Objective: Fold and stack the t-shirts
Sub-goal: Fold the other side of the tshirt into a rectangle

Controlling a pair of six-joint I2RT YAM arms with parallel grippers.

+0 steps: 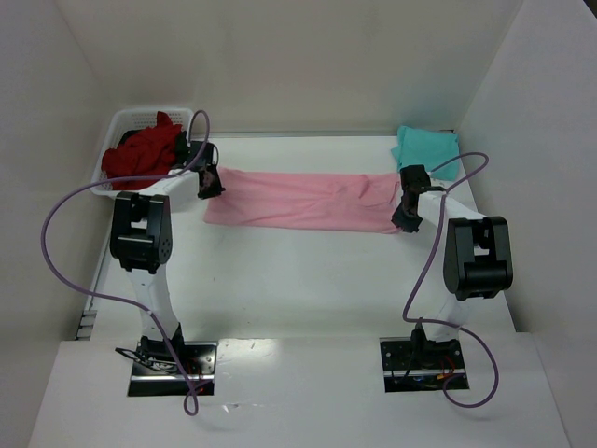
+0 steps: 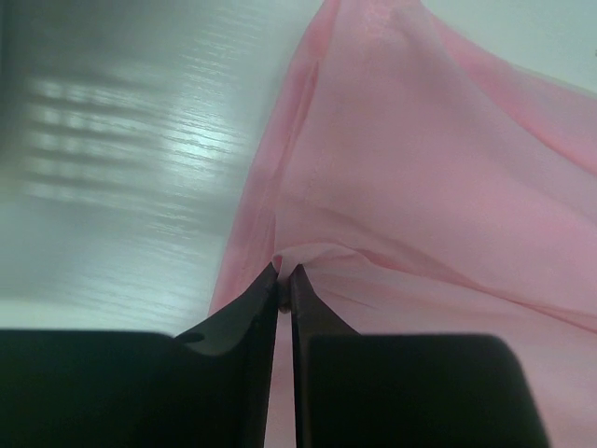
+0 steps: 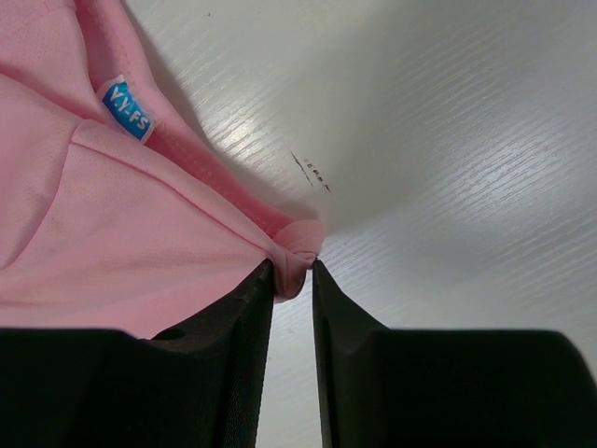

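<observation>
We log a white plastic lattice basket [image 1: 138,116] at the far left corner of the white table [image 1: 298,289]. The basket's left and far sides sit close against the white enclosure walls [image 1: 308,65]. The wood-grained tabletop extends rightward and nearward from the basket. Well right of the basket we see a small dark mark [image 3: 311,171] on the tabletop, too small to identify.

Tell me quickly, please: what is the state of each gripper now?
Left gripper: closed, holding one end of the pink t-shirt.
Right gripper: partly open, holding the other end.
</observation>
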